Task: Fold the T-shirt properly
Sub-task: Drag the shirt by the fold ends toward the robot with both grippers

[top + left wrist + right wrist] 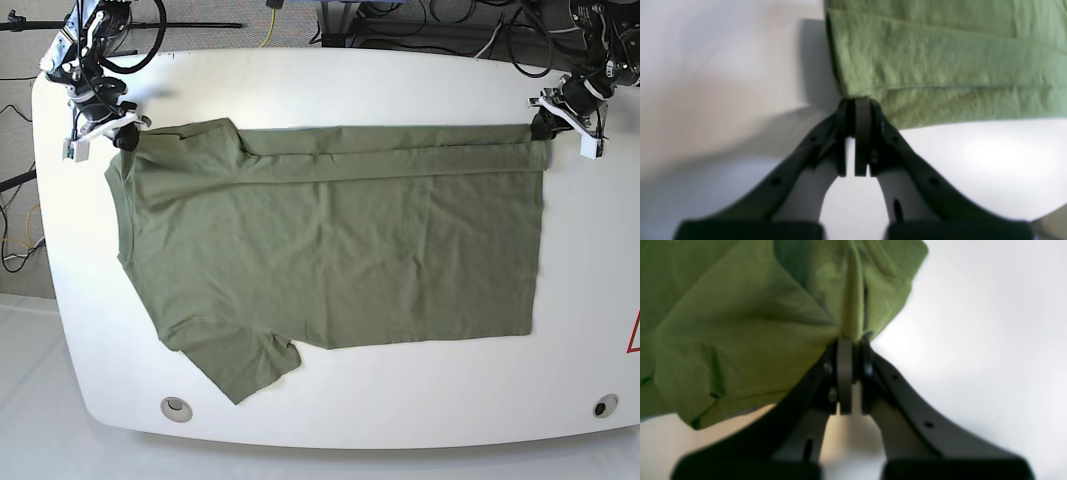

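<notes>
The olive-green T-shirt (330, 250) lies spread across the white worktop (330, 85), collar end toward the base view's left and hem toward its right. Its far long edge is turned over into a narrow band that runs nearly the whole width of the cloth, and 1 short sleeve sticks out at the near left, toward a round hole in the worktop (177, 407). The left end effector (857, 101) is closed on the hem corner at the far right of the base view; in the left wrist view its black fingers (863, 133) meet at the tip with layered green cloth starting right there, and 2 or 3 fold lines cross the fabric beyond. The right end effector (851, 340) is pinched on the shoulder corner at the far left of the base view, where the cloth bunches into a raised ridge that runs away from the tips. The right wrist view is soft, so which seam sits in the pinch cannot be told, though it looks like the edge near the collar. Both arms sit at the far edge of the worktop, well apart, with the folded band stretched between them. Cables (450, 20) trail behind the worktop.
</notes>
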Robot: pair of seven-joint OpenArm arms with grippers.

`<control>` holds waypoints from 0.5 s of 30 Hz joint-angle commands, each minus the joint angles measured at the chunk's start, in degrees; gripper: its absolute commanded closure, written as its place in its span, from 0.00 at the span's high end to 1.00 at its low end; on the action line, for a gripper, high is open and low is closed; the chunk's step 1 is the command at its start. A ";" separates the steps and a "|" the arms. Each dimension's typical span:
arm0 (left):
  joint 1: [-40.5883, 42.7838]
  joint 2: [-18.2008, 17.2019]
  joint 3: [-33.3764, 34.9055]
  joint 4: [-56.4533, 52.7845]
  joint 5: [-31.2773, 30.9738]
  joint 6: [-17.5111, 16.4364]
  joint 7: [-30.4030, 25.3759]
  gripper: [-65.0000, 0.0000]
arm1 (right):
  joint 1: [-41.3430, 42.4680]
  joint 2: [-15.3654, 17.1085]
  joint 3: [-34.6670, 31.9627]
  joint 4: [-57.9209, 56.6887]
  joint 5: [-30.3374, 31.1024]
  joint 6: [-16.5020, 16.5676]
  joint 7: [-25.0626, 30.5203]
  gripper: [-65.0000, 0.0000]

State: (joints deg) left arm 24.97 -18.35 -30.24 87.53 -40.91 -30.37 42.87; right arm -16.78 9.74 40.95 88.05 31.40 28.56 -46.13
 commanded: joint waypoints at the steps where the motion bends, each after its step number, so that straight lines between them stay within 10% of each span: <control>1: 2.33 -0.96 -1.34 3.28 -0.77 -0.68 -0.12 0.00 | -2.26 0.46 0.09 1.31 0.76 0.24 -0.66 0.00; 15: 8.38 -1.40 -4.12 8.16 -1.11 -0.77 1.82 0.00 | -11.19 -0.14 -0.25 5.99 4.06 0.48 -1.08 0.00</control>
State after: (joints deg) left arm 32.53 -18.81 -33.69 94.37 -41.21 -30.89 45.36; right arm -26.85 9.15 40.42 92.95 36.60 29.54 -46.02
